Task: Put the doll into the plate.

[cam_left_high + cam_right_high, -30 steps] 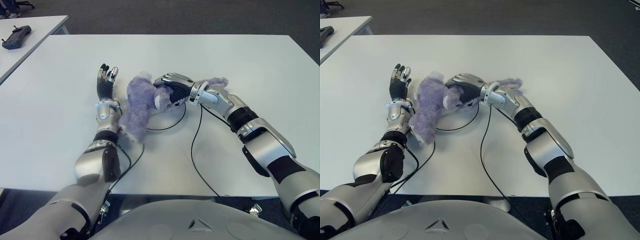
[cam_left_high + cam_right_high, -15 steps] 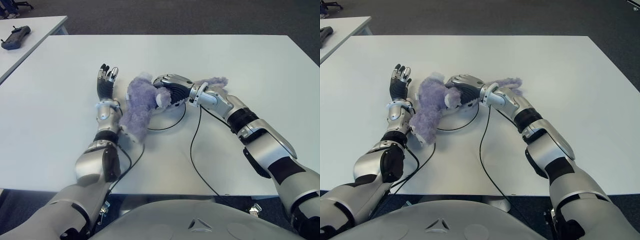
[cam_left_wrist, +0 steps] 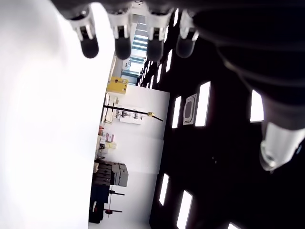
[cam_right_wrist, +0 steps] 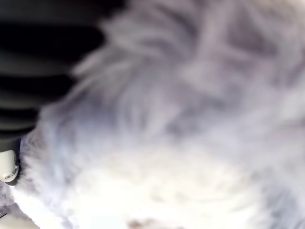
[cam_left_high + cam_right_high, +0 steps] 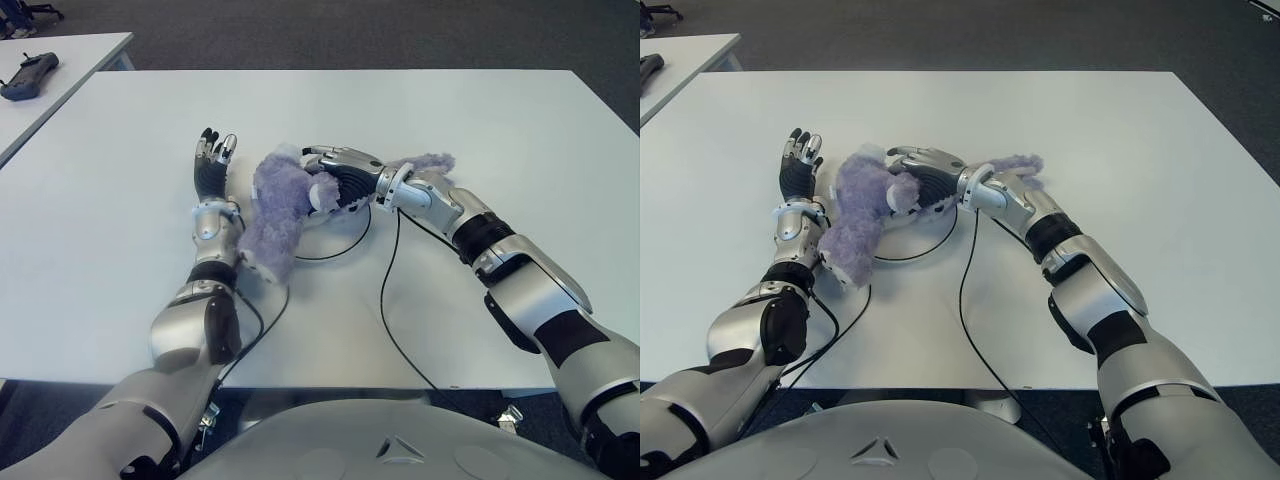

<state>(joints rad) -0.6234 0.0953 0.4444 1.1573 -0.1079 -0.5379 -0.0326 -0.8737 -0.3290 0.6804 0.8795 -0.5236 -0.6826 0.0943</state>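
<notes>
No brand, label or legible writing is seen on any surface. A white table (image 5: 480, 110) is shown from above, with the purple plush doll (image 5: 277, 205) lying near its middle. The doll is laid partly over the left rim of a white plate (image 5: 345, 237), whose outline is traced by a thin dark edge; most of the plate is covered by the doll and by the right hand (image 5: 340, 176), so the exact overlap cannot be told. The right hand is reached in from the right and is placed against the doll's pale muzzle, the fingers (image 5: 325, 152) being extended over the head; whether they are closed on the plush cannot be determined, since the right wrist view is filled almost wholly by blurred purple and white fur (image 4: 190, 119). A further tuft of purple plush (image 5: 432, 162) is seen behind the right wrist, its link to the doll being hidden by the arm. The left hand (image 5: 212, 165) is shown just left of the doll, palm up, fingers spread and nothing held. A dark cable (image 5: 385, 300) is trailed from the right wrist toward the near edge. A dark controller (image 5: 25, 72) is partly seen on a second table (image 5: 80, 50) at far left.
</notes>
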